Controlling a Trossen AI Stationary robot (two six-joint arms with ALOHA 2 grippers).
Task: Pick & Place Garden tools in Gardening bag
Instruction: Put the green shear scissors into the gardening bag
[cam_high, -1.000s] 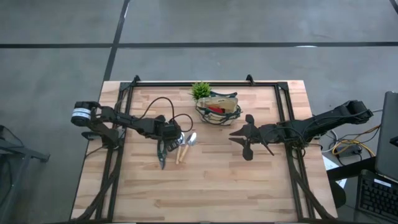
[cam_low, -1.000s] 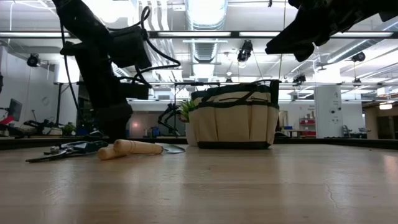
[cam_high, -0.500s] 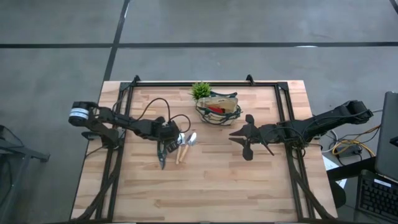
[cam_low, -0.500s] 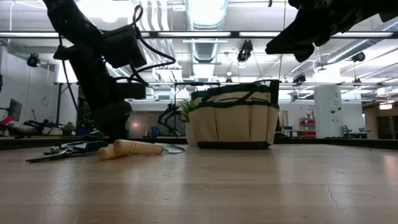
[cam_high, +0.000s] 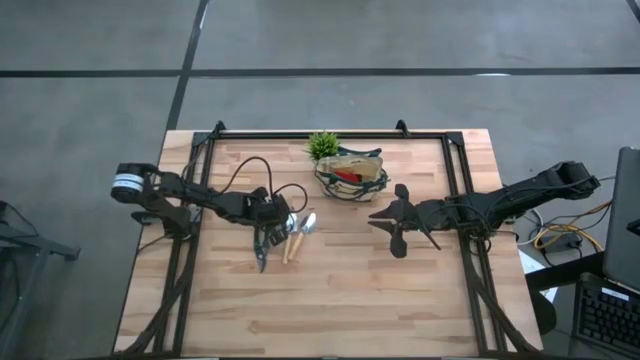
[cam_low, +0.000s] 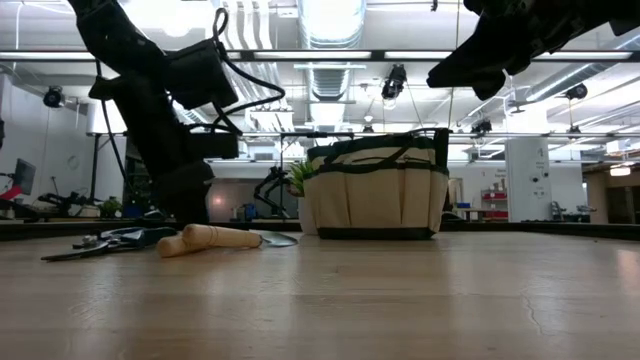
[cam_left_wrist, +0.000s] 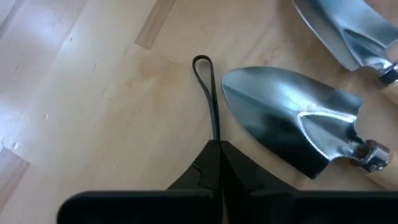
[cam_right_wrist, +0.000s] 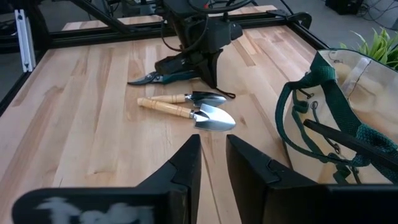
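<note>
- On the wooden table, left of centre: two trowels with wooden handles lying side by side, dark-handled shears just beside them — none bagged yet.
- Left gripper: down at table level by the trowel heads; in the left wrist view its fingers are pressed together on a thin black loop, the near trowel blade just beside it — not on any handle.
- Right gripper: hovering mid-table near the bag, fingers slightly apart, holding nothing.
- Gardening bag: at the far side of the table, beside a small green plant; something red shows inside.
- Step in hand, by my judgement: picking up the shears. If the loop is their hanging cord, lift slowly so the tool does not swing; otherwise reopen and close across the handle.
</note>
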